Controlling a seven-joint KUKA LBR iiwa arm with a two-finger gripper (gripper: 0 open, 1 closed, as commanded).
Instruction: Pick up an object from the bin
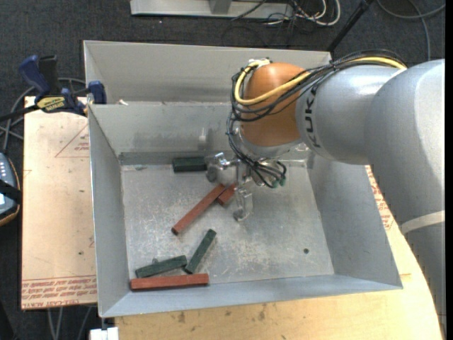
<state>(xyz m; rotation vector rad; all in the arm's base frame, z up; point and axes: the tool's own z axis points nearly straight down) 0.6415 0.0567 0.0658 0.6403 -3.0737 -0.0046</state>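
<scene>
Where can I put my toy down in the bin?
The right half of the bin floor, between the gripper and the right wall, is bare. Crowded: the front-left corner, where two green sticks and a red stick lie, and the brown stick by the gripper.

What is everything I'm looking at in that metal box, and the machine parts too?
Bin: one, grey metal, holding everything below.
Slanted red-brown bar: one, middle of the floor.
Front red-brown bar: one, along the front wall.
Dark green block: one, by the back wall.
Dark green bars: two, front left, one tilted, one lying flat.
Gripper: one, silvery, at the slanted bar's upper end.
Arm: one, silver with an orange cover, from the right.
</scene>
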